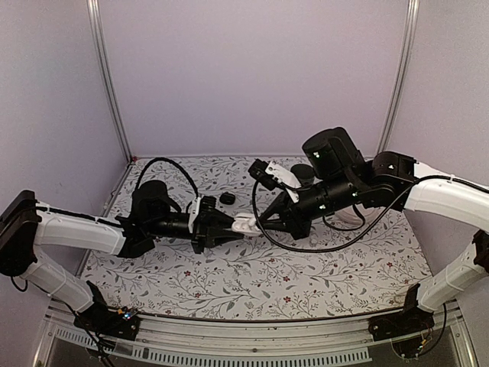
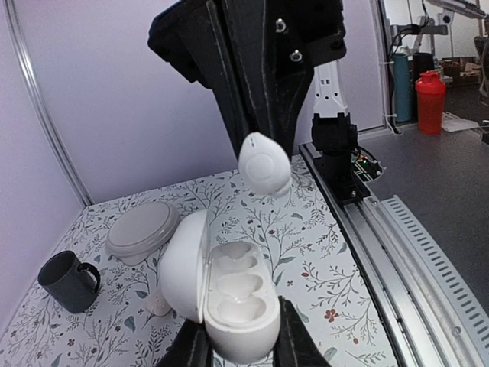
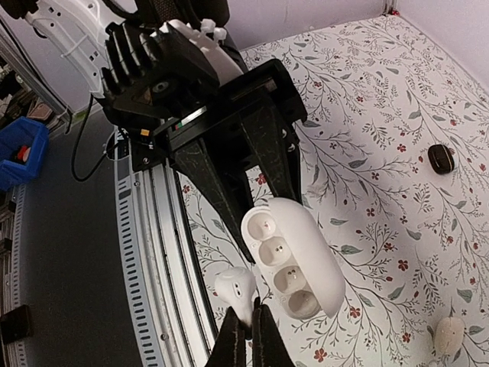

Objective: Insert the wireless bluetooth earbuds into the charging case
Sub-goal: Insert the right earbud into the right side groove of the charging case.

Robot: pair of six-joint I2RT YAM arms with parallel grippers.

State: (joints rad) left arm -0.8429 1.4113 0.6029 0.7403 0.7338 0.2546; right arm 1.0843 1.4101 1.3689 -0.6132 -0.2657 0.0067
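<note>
The white charging case [image 2: 233, 294] is open, lid toward the back, its sockets empty. My left gripper [image 2: 238, 336] is shut on the case's base and holds it above the table; both also show in the top view [image 1: 246, 224]. My right gripper [image 3: 246, 321] is shut on a white earbud [image 3: 237, 289] by its stem. That earbud [image 2: 263, 162] hangs just beyond the open case [image 3: 294, 260], apart from it. A second earbud [image 3: 448, 335] lies on the floral table, also in the left wrist view [image 2: 159, 304].
A dark mug [image 2: 69, 281] and a grey bowl [image 2: 141, 228] stand toward the back right of the table. A small black round object [image 1: 227, 199] lies behind the left gripper. The metal rail [image 2: 397, 252] runs along the table's near edge.
</note>
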